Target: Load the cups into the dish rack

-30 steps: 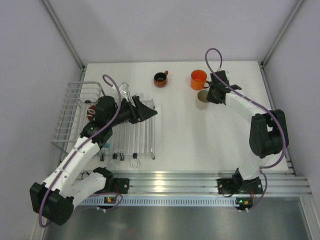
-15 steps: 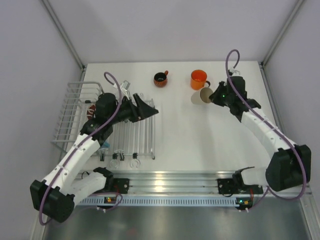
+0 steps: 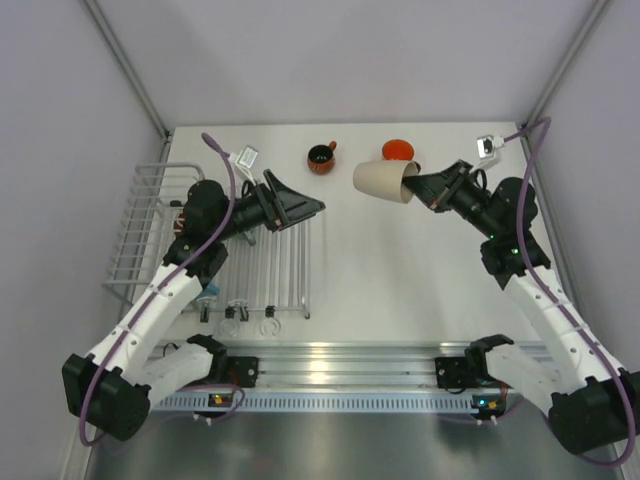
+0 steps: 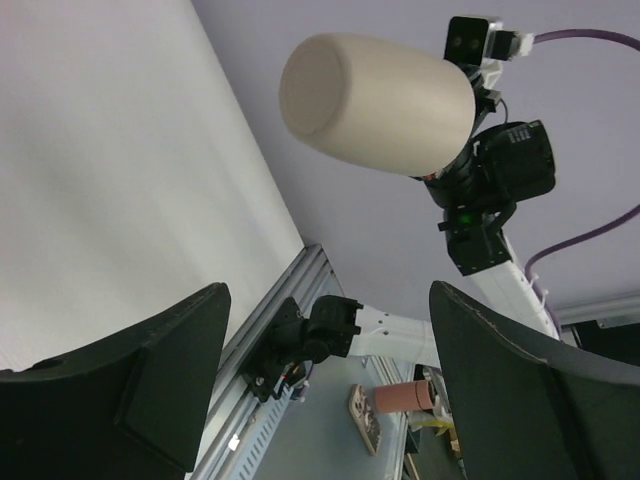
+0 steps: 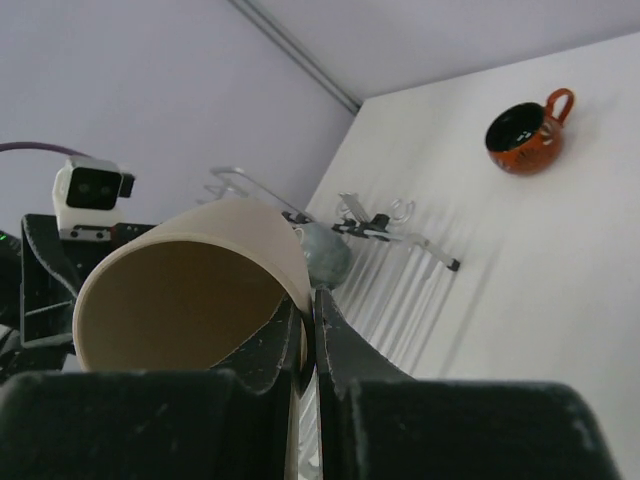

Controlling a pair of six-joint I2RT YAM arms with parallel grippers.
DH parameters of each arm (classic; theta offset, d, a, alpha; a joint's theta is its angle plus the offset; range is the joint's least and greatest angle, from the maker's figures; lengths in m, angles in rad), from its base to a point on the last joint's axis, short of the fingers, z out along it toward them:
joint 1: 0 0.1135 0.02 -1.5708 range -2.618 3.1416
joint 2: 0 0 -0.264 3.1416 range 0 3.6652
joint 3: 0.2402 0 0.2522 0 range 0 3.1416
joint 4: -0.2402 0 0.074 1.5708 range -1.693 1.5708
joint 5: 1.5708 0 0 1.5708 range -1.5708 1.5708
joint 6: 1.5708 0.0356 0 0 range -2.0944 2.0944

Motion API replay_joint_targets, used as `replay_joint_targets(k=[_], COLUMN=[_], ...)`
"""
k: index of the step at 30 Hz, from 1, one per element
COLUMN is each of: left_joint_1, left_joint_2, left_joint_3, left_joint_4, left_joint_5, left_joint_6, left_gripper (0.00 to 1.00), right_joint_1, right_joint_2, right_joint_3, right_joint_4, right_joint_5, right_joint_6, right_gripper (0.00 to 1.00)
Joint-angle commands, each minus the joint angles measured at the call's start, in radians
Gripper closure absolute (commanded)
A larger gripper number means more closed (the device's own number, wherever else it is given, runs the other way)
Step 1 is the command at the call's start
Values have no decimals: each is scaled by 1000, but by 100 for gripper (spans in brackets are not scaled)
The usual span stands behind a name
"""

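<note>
My right gripper (image 3: pixel 415 185) is shut on the rim of the cream-beige cup (image 3: pixel 383 179), holding it on its side in the air, mouth toward the gripper. In the right wrist view one finger sits inside and one outside the rim (image 5: pixel 305 318) of the cream cup (image 5: pixel 190 290). My left gripper (image 3: pixel 300 206) hovers open above the dish rack (image 3: pixel 140 215), pointing at the cream cup (image 4: pixel 380 100), with nothing between its fingers (image 4: pixel 130 385). The orange cup (image 3: pixel 400 149) and the small dark red cup (image 3: pixel 321 158) stand on the table. A grey-blue cup (image 5: pixel 326 256) rests in the rack.
The rack's low slatted section (image 3: pixel 280 270) lies under the left arm. A red cup (image 3: pixel 181 224) peeks out beside the left wrist at the basket end. White walls close in the table on three sides, and an aluminium rail (image 3: pixel 340 360) runs along the near edge.
The right gripper shut on the cream cup, lifted it off the table and carried it left, tipped on its side. The left gripper opened wider and turned toward it.
</note>
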Motion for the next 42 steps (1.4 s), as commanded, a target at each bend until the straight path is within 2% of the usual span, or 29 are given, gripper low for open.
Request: replay_joint_targets(k=[1,4,11,18,23,36,38,40,41,42], left_joint_1=[-2,-2,-7,-8,-12,-18,-21,-21,-21,-21], left_joint_2=[6,23,60,75,66,25,25,23,22,22], left_joint_3=[-5,-3,-14,-69,-62,-75,-78,-83,-83,-88], left_joint_4=[210,275,339,564,571,579,601,618,620,618], left_joint_5=[49,63,98,129,152,174,174,169,164,157], left_joint_6=[-89,-118,-155,-282,-301,-334,-354,-363,-368,-368], left_gripper=[13,12,11,11,16,15,17,25,32,43], right_joint_1=[19,58,163,275,307,309,309,312,312,313], right_joint_2=[-15,-12,29,95,108,183,187,192,193,195], right_joint_3=[-17,-35,12,29,31,60,54,51,48,44], right_joint_4=[212,283,297,329,338,412,418,420,420,418], right_joint_5=[-125,-143,-123,-103,-70,-94,-94,-99,-100,-103], right_joint_6=[104,139,138,130,110,121,124,124,122,122], right_gripper=[100,100,100,100,100,100,100,100,100,100])
